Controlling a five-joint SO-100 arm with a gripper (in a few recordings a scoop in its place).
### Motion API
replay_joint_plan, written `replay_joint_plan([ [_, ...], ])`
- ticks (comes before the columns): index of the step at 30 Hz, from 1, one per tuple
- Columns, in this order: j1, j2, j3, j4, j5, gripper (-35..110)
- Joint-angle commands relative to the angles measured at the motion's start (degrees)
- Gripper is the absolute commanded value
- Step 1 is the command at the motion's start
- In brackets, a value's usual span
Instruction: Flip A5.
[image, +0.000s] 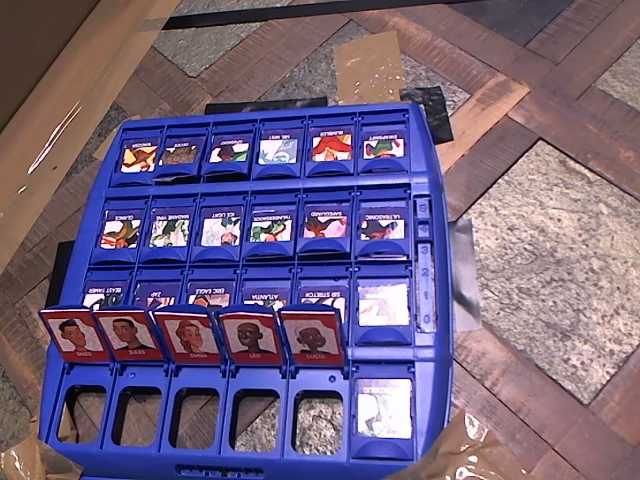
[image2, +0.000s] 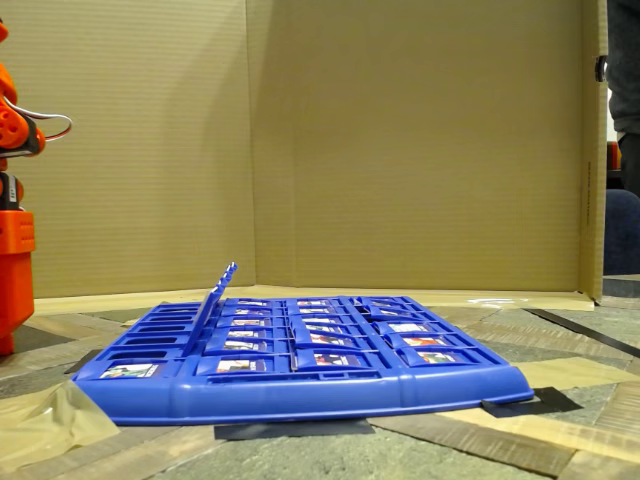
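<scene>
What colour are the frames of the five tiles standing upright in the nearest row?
Red frames on the standing tiles, clearest in the overhead view.

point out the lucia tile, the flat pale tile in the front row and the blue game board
lucia tile (image: 311, 335), overhead view, on the portrait
flat pale tile (image: 384, 408), overhead view, on its glossy face
blue game board (image2: 300, 393), fixed view, on its near front wall

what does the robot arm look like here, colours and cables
In the fixed view the arm at the left edge is bright orange plastic: a boxy lower block, rounded joint pieces above it, a dark section between them, and a thin pale cable looping out near the top. I see no markings.
</scene>
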Motion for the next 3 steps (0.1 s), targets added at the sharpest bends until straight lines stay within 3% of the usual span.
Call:
replay_joint_plan([
  [1, 0.26, 0.09, 0.26, -0.18, 0.44, 0],
  [3, 0.26, 0.09, 0.26, -0.18, 0.44, 0],
])
